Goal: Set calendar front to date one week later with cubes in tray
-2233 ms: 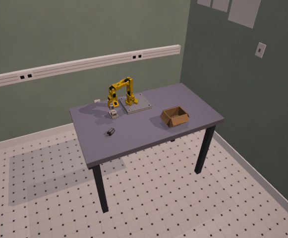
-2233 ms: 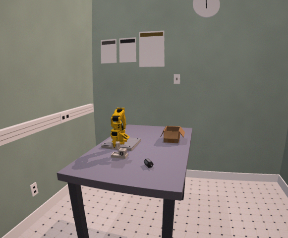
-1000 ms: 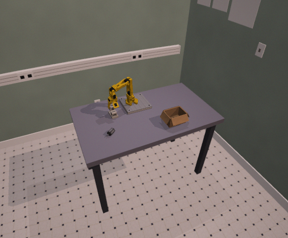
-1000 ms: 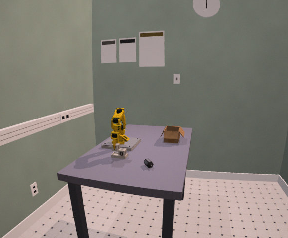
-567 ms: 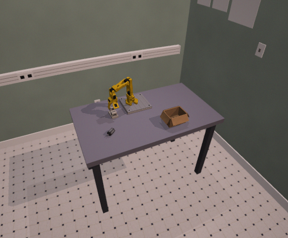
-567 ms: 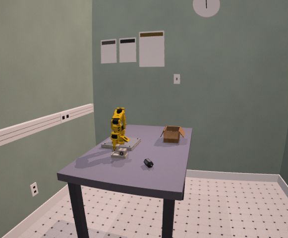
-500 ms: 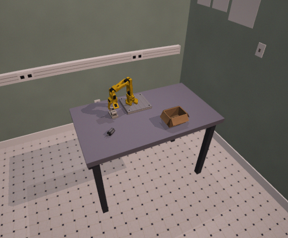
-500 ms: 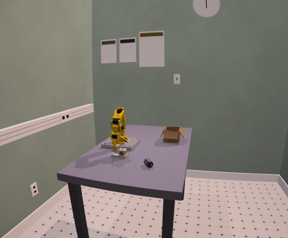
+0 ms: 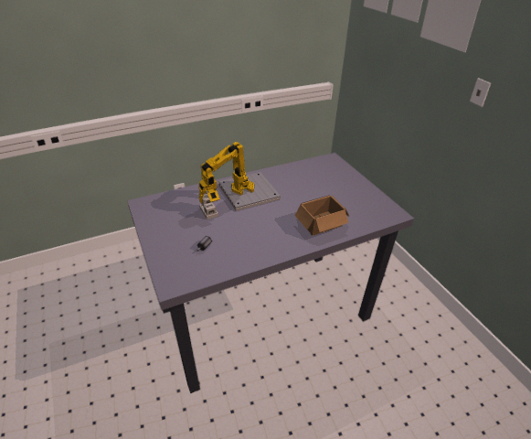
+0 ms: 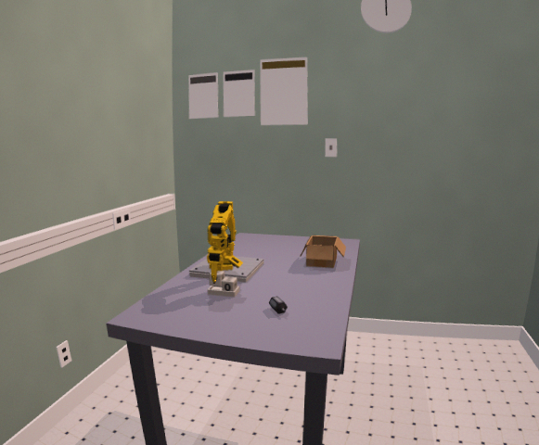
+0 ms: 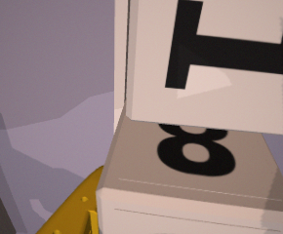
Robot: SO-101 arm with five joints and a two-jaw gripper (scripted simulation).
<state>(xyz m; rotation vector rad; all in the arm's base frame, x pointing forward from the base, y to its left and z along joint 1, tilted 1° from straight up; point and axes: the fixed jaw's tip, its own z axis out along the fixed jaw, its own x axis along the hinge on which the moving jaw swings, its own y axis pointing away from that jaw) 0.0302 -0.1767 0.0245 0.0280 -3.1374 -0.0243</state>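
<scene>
On the table (image 9: 256,264), take the base plate (image 9: 269,196) as your reference: the cardboard box (image 9: 309,220) sits well apart from it towards one end, and the yellow arm (image 9: 228,158) rises from the plate and folds down over its opposite edge. Just beside that edge, on the side away from the box, lies the calendar tray (image 10: 215,290) with the cubes. A small black cylinder (image 9: 204,242) lies farther out, towards the table's near edge. In the wrist view, the cube showing 8 (image 11: 190,166) fills the foreground. The second cube (image 11: 210,78) stands just beyond it, its digit lying sideways. Watch for two things. If you turn or lift the 8 cube this close to its neighbour, an edge could catch and knock the second cube askew or out of the tray. A grip near an edge could also let the cube twist, so it lands tilted or with a digit not upright. The fingers are partly closed, pinching something. It looks to be the 8 cube, though only one yellow finger shows beneath it.
</scene>
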